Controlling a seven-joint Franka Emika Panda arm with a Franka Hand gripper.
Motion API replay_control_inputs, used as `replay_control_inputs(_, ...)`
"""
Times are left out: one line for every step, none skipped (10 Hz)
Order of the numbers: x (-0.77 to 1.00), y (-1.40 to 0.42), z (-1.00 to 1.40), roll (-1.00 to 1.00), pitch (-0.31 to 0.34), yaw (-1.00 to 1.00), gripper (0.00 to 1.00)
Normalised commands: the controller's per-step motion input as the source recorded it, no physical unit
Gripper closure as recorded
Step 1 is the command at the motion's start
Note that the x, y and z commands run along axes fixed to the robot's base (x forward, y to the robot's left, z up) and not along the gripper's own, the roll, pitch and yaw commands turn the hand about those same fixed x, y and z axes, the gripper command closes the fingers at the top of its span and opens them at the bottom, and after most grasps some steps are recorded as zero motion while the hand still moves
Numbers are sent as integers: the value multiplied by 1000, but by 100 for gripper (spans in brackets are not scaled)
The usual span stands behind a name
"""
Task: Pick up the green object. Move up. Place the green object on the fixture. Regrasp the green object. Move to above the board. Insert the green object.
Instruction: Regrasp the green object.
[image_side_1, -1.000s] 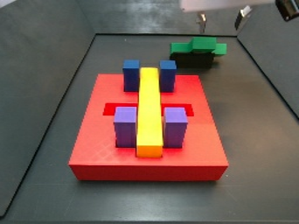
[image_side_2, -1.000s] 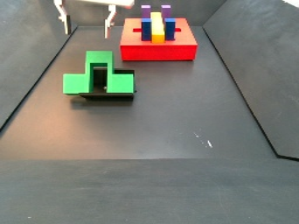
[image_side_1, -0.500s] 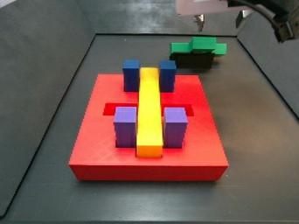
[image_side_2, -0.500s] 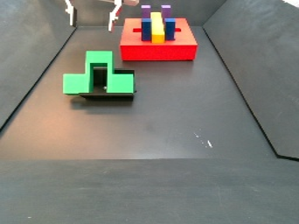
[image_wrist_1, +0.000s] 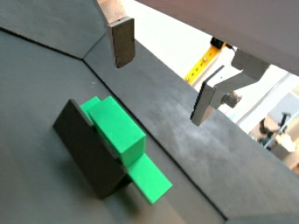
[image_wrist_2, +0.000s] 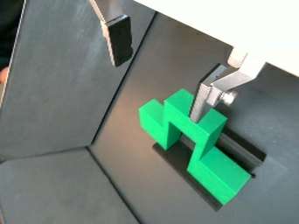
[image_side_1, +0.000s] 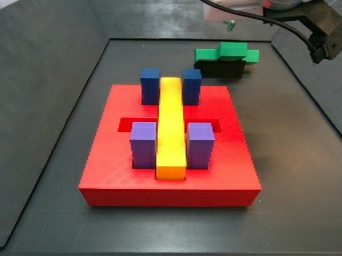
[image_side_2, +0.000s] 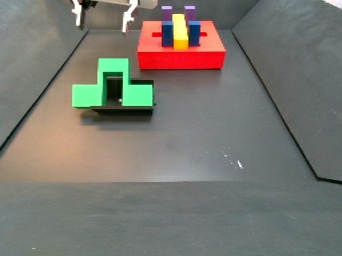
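The green object is a bright green stepped block resting on the fixture, the low black bracket on the floor beyond the board. In both side views it sits still, green object on fixture. My gripper hangs open high above it, near the top edge of the picture, gripper. Both wrist views look down on the green object between and below the spread fingers, gripper, with nothing held.
The red board carries a long yellow bar, two blue blocks and two purple blocks. Dark walls ring the floor on all sides.
The open gripper has turned a little, so more of it shows at the top of one side view. The green object stays put on the fixture.
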Motion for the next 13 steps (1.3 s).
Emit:
replay_control_inputs(0,100,0,-111,0,49,0)
replay_control_inputs(114,271,-269,-129,91,163,0)
replay_control_inputs(386,329,-109,0,357,220,0)
replay_control_inputs(389,231,-23,0,411,277,0)
replay_control_inputs(277,143,0,0,420,306,0)
replay_control_inputs(137,3,26,-23,457,434,0)
replay_control_inputs(129,0,0,-51,500,569,0)
replay_control_inputs(131,0,-9,0,566,583,0)
replay_control_inputs(131,0,-57,0,520,531,0)
replay_control_inputs(174,0,-137,0,426,494,0)
replay_control_inputs(286,-106,-129,40,437,351,0)
replay_control_inputs(340,-266,-286,369,503,166,0)
replay_control_inputs(366,-340,-329,331,517,17,0)
